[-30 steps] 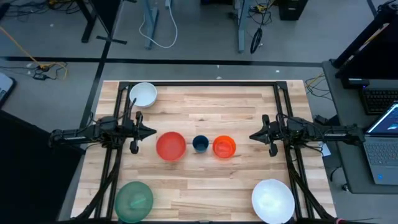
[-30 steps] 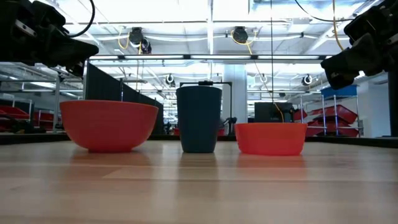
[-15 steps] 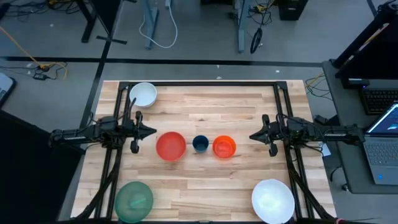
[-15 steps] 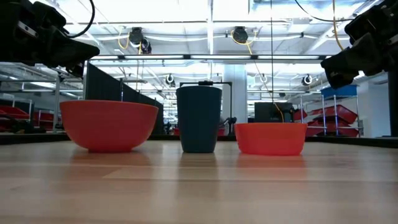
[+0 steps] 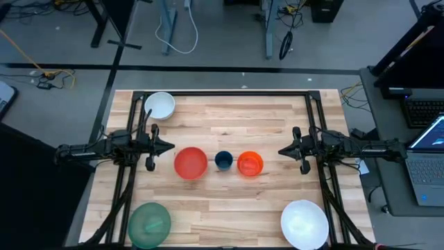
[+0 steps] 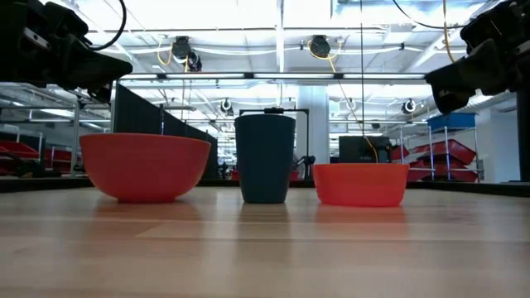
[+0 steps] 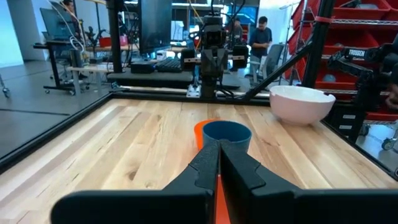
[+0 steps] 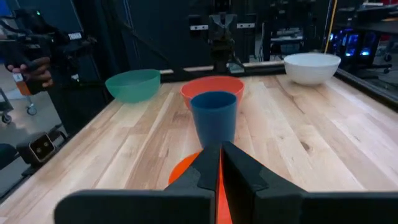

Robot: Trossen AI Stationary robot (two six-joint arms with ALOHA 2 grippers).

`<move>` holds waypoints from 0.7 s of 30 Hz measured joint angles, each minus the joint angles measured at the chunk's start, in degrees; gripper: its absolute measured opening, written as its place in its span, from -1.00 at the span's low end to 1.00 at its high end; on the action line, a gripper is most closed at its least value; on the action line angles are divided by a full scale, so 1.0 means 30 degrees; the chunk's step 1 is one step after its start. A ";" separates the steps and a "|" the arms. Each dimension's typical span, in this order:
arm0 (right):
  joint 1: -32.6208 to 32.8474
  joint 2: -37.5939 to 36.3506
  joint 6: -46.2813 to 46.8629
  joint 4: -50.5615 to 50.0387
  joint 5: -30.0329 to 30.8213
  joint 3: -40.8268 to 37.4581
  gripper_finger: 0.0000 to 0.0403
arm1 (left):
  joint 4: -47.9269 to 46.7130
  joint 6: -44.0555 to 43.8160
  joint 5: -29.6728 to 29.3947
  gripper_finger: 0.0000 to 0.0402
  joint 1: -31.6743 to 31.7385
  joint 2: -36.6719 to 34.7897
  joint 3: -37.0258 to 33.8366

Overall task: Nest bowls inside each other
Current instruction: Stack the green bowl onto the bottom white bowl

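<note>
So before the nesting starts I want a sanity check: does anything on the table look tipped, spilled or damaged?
Nothing stands out. The red bowl, dark blue bowl and orange bowl stand upright in a row; the small white bowl, green bowl and large white bowl sit apart, upright.

Table (image 5: 229, 208): pale wood planks, visible grain, smooth satin finish, faint reflections in the low view. Red bowl (image 5: 190, 163), orange bowl (image 5: 250, 164), dark blue cup-shaped bowl (image 5: 223, 160): look like smooth matt plastic. Green bowl (image 5: 149, 223) at lower left: matt, slightly translucent-looking. Large white bowl (image 5: 304, 223) at lower right and small white bowl (image 5: 160, 105) at upper left: smooth, slight sheen. Frame rails (image 5: 222, 94) around the table: black metal, matt. Gripper fingers (image 7: 239, 168): matt black plastic.
</note>
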 joint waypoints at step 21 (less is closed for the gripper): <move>-0.0007 0.6597 -0.3326 -0.5112 0.1916 1.2045 -1.00 | -0.5859 0.4952 -0.1094 -1.00 0.0000 0.8177 1.2591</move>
